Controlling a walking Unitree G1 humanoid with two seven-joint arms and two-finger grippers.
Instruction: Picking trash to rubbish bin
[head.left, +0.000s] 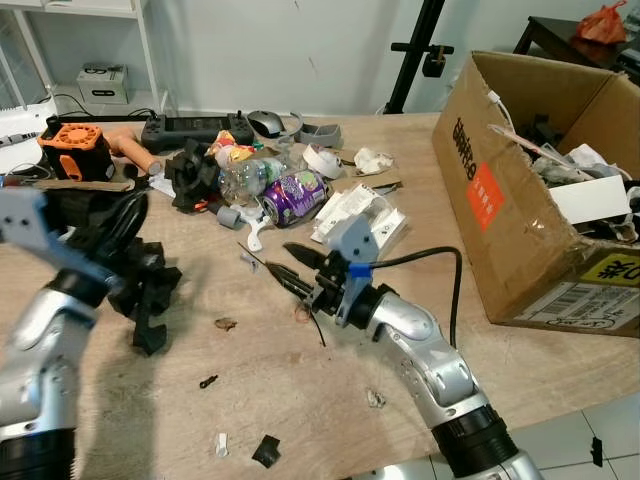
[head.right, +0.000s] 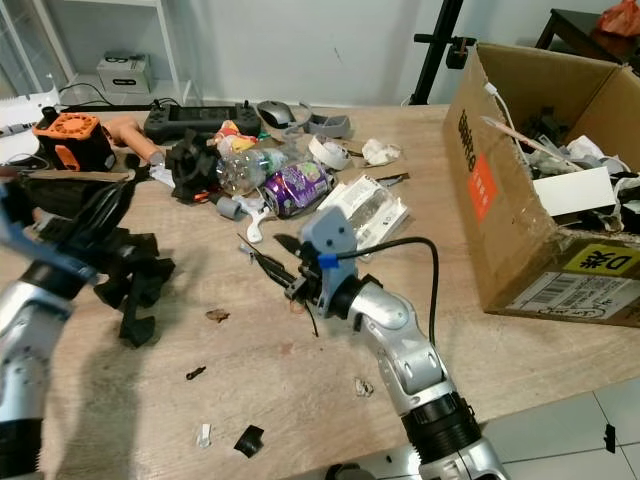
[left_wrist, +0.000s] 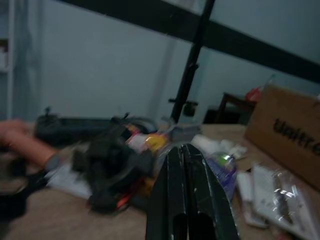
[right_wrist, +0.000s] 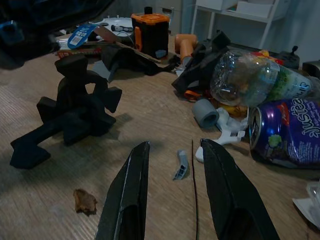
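A: Where is the right end effector (right_wrist: 170, 192)?

B: Low over the worktop (head.left: 300, 400), fingers apart and holding nothing. Between its tips lie a small grey scrap (right_wrist: 181, 165) and a thin black strand (right_wrist: 194, 195).

A: And the trash around it?

B: Just beyond the tips sits a purple can (head.left: 295, 195) on its side, with a clear bottle (head.left: 250, 177) touching it further out. A white wrapper (head.left: 358, 213) lies beside the can. A black plastic part (right_wrist: 70, 112) stands off to one side of the right end effector, and a brown crumb (right_wrist: 85, 201) lies close to its finger on that side.

A: The left one?

B: The left end effector (left_wrist: 186, 187) is raised over the worktop, fingers pressed together, empty. Ahead of it the pile is blurred; another black part (head.left: 192, 175) sits there before the bottle.

A: Where is the bin?

B: I see a cardboard box (head.left: 520, 215) standing on the worktop, well apart from the right end effector on its outer side, already holding white and dark scraps. Small black bits (head.left: 265, 450) lie on the worktop nearer the robot than either end effector.
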